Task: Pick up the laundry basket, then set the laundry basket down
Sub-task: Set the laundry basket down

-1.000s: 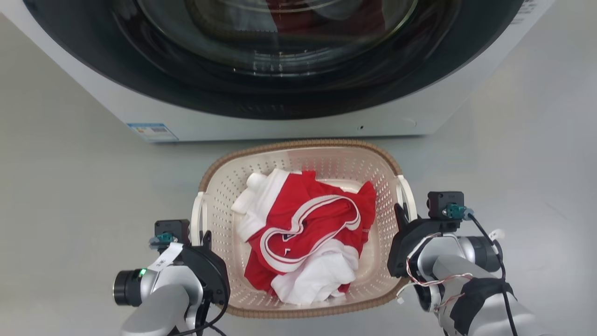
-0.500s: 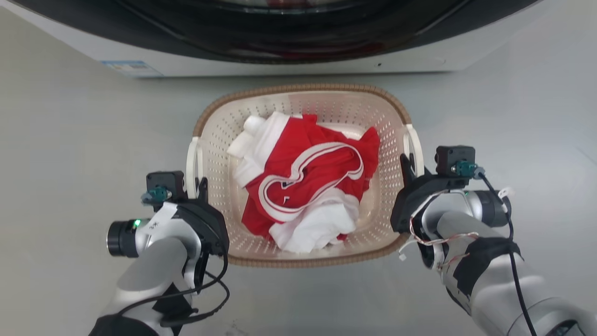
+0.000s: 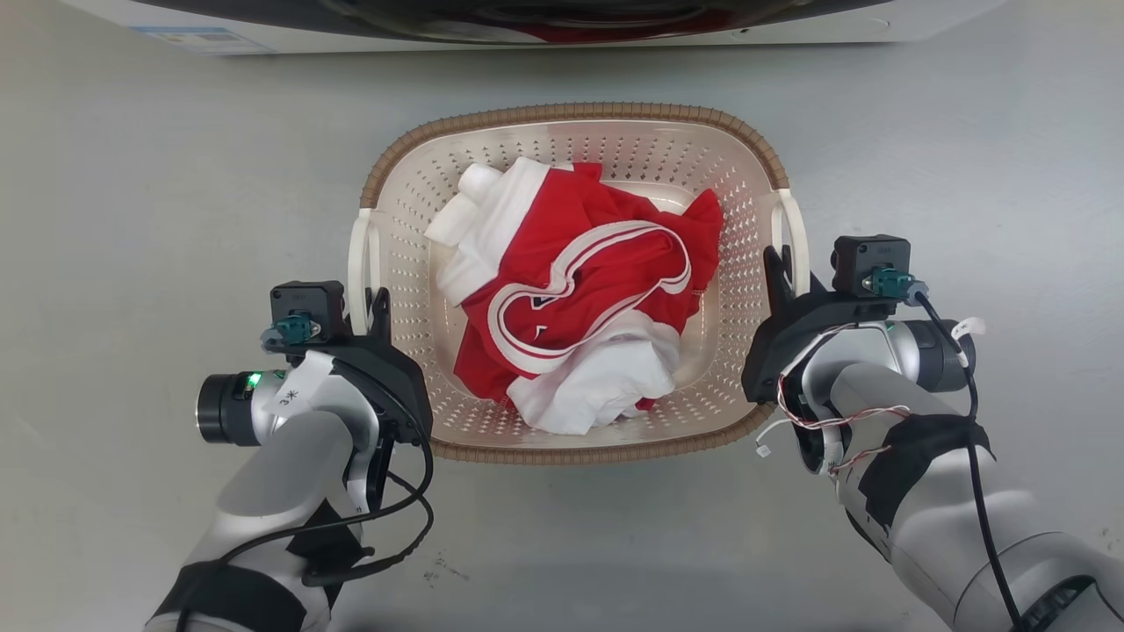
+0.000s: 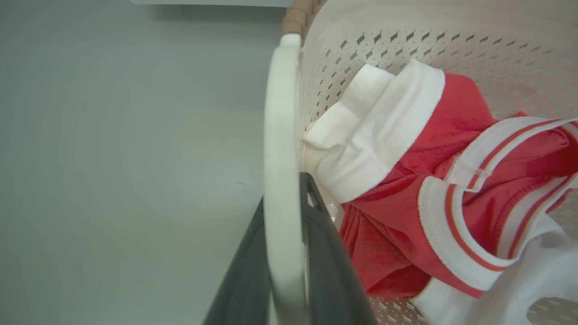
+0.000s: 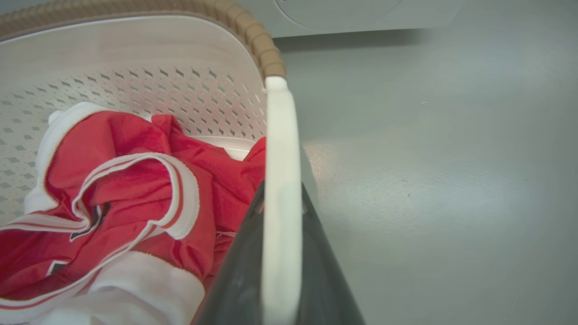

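The laundry basket (image 3: 571,112), cream-white and perforated with a brown woven rim, is at the centre of the head view, holding a crumpled red and white garment (image 3: 571,290). My left gripper (image 3: 376,303) is shut on the basket's left loop handle (image 3: 356,250). In the left wrist view the white handle (image 4: 280,135) runs between the dark fingers (image 4: 327,257). My right gripper (image 3: 777,263) is shut on the right loop handle (image 3: 795,230). In the right wrist view that handle (image 5: 281,135) is pinched between the fingers (image 5: 235,275).
The washing machine's (image 3: 527,22) white lower front and dark door edge run along the top of the head view, just beyond the basket. Plain grey floor (image 3: 158,193) lies on both sides and in front of the basket.
The head camera has shifted, so the washing machine has slid up to the top edge. The basket now looks slightly larger and farther from the machine. Both grippers keep their hold on the handles.
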Tool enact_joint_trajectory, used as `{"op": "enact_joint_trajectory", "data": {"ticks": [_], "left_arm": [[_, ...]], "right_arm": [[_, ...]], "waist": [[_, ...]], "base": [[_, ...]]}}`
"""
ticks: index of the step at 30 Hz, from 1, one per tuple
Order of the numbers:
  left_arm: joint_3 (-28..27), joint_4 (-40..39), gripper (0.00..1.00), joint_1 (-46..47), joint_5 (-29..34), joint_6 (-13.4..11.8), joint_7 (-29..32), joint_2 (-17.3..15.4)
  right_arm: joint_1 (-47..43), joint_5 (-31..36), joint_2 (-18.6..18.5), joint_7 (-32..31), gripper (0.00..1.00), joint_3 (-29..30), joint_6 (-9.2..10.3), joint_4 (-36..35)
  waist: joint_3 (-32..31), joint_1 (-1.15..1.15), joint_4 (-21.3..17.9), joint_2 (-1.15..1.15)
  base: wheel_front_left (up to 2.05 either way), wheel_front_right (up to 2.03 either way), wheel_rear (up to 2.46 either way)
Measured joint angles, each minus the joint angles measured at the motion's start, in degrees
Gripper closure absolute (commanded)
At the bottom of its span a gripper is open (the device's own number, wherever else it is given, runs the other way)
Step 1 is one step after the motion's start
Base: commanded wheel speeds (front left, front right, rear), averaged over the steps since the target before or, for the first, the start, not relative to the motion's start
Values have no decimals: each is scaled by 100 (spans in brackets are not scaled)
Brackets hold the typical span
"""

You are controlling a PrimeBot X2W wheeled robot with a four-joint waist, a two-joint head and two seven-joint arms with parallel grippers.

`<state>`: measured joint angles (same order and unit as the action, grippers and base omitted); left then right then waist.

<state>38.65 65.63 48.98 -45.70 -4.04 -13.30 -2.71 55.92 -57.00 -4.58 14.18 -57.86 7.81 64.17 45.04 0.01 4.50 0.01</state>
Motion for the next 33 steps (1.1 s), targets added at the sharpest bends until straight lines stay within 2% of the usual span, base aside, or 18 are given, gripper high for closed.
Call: {"op": "enact_joint_trajectory", "data": {"ticks": [24, 25, 26, 27, 28, 29, 30, 31, 33], "left_arm": [[-114, 26, 100, 367, 112, 1, -93, -64], [-119, 29, 100, 374, 129, 1, -93, -66], [-125, 30, 97, 377, 143, 1, -93, -67], [-132, 29, 76, 383, 144, 1, -100, -66], [-138, 26, 55, 395, 145, 0, -100, -64], [-142, 24, 51, 404, 153, 0, -100, -62], [-147, 24, 44, 412, 163, 0, -100, -60], [-152, 25, 44, 419, 192, 0, -100, -55], [-165, 25, 0, 437, 232, 0, -100, -55]], "right_arm": [[362, 154, -10, 11, 100, 47, 0, -59], [362, 158, -10, 11, 87, 54, 0, -60], [362, 160, -10, 10, 68, 63, 0, -59], [362, 167, -9, 10, 51, 68, 0, -59], [362, 167, -7, 10, 11, 78, 0, -62], [362, 169, 7, 10, 0, 83, -1, -68], [363, 180, 27, 11, 0, 90, -8, -77], [363, 207, 54, 11, 0, 100, -8, -85], [363, 227, 70, 11, 0, 119, -8, -82]], "waist": [[420, -1, 2, -1], [424, -1, 2, -1], [426, -1, 2, -1], [426, -1, 2, -2], [426, -1, 2, -1], [426, -1, 1, -2], [425, -1, 0, -1], [423, -1, -1, -1], [418, -1, -2, -1]], "base": [[0, 0, 0], [0, 0, 0], [0, 0, 0], [0, 0, 0], [0, 0, 0], [0, 0, 0], [0, 0, 0], [0, 0, 0], [0, 0, 0]]}}
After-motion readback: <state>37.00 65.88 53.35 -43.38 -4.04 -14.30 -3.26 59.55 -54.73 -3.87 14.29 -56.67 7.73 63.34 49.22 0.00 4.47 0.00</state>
